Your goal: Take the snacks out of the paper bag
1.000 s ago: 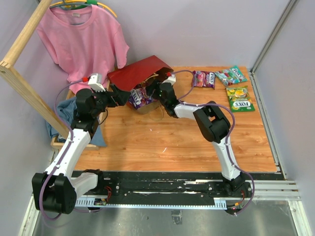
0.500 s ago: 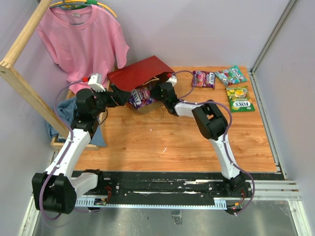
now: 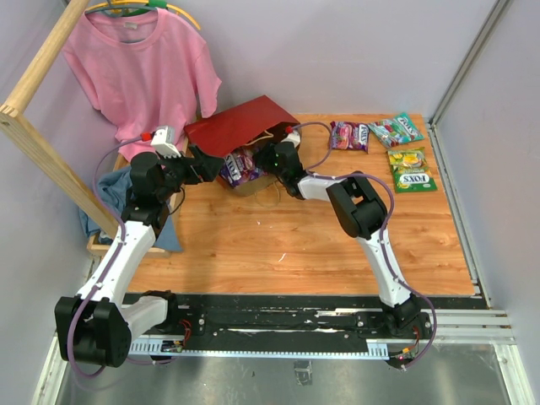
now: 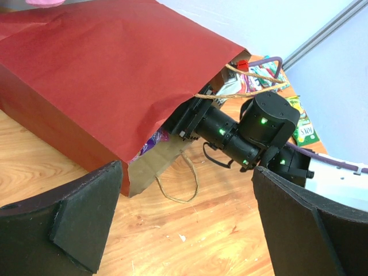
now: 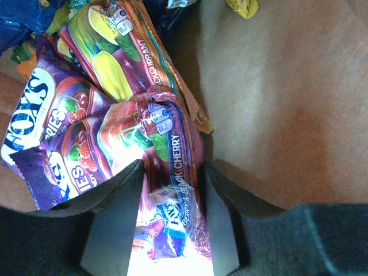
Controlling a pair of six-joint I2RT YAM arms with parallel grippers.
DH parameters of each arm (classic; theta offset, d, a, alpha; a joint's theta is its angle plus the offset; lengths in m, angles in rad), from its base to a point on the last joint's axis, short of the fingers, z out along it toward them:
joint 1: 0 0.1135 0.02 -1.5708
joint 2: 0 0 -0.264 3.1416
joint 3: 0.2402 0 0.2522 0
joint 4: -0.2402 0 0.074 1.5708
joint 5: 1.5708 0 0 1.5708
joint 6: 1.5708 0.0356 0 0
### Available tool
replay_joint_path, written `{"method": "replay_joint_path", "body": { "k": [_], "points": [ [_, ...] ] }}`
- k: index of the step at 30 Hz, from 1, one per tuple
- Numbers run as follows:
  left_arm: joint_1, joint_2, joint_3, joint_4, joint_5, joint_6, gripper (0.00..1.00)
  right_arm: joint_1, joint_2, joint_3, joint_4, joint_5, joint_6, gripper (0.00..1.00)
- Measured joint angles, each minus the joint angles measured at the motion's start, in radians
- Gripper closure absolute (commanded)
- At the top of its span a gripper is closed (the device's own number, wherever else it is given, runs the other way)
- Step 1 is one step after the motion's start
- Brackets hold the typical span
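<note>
Lilac walls [image 3: 337, 51] round wood tabletop [image 3: 295, 245], timber frame [image 3: 35, 72] at L, even light.

Wooden table [image 3: 278, 245], plank top, light brown. Dark red paper bag [image 3: 232, 126] lies on side at far left, mouth toward centre. Far right corner: purple packet [image 3: 348, 136], green packet [image 3: 395, 130] just beside it, yellow packet [image 3: 411, 170] nearer, all lying flat.
</note>
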Motion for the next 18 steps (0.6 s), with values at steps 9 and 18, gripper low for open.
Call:
{"method": "replay_joint_path", "body": {
  "k": [9,18],
  "points": [
    [0.000,0.000,0.000,-0.001,-0.005,0.000,0.00,-0.002,0.000,-0.017,0.034,-0.041,0.026,0.70],
    [0.000,0.000,0.000,-0.001,-0.009,0.000,0.00,-0.002,-0.026,-0.093,0.085,-0.085,0.050,0.95]
  ]
}}
